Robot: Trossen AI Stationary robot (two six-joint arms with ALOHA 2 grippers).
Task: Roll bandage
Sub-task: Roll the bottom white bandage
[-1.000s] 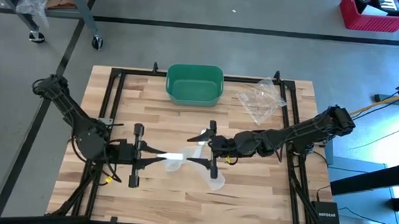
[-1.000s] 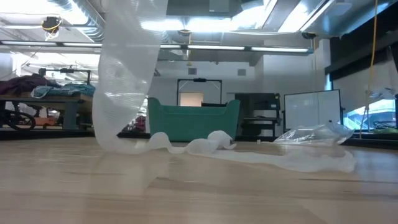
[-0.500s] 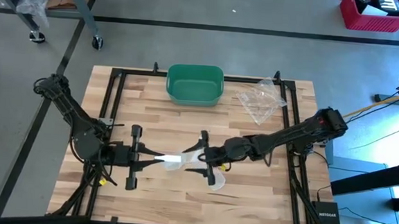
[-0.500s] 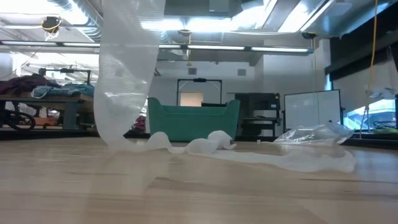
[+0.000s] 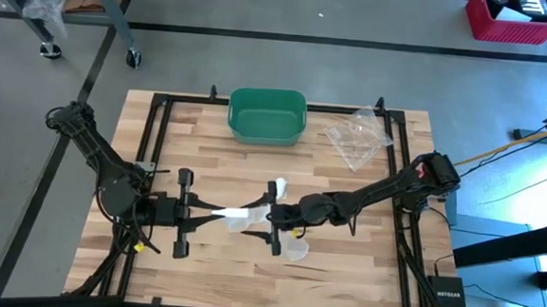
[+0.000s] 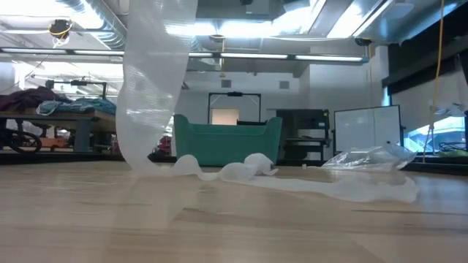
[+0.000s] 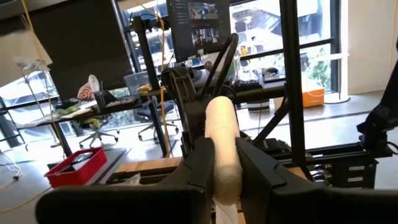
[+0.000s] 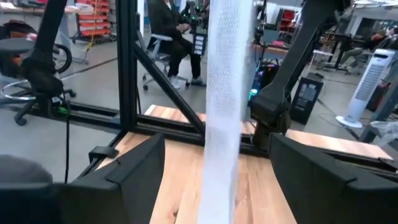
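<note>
The bandage point(image 5: 241, 215) hangs in front of the green bin point(image 5: 267, 115), nearer the table's front edge: one end is wound into a small white roll point(image 7: 221, 146), the rest drops as a sheer strip point(image 6: 155, 88) and trails in loose folds across the wooden table point(image 5: 343, 263). It looks featherlight, limp and gauzy, so it will likely sag, twist and slip rather than hold any shape; the firm roll is the sensible place to grip, with the free strip kept taut just below it. The left gripper point(image 7: 222, 163) is pinching that roll, fingers pressed against its sides. The right gripper point(image 8: 214, 180) sits just beyond it, fingers spread wide either side of the hanging strip, not touching it. Beside the bin lies a crumpled clear plastic bag point(image 5: 358, 135).
</note>
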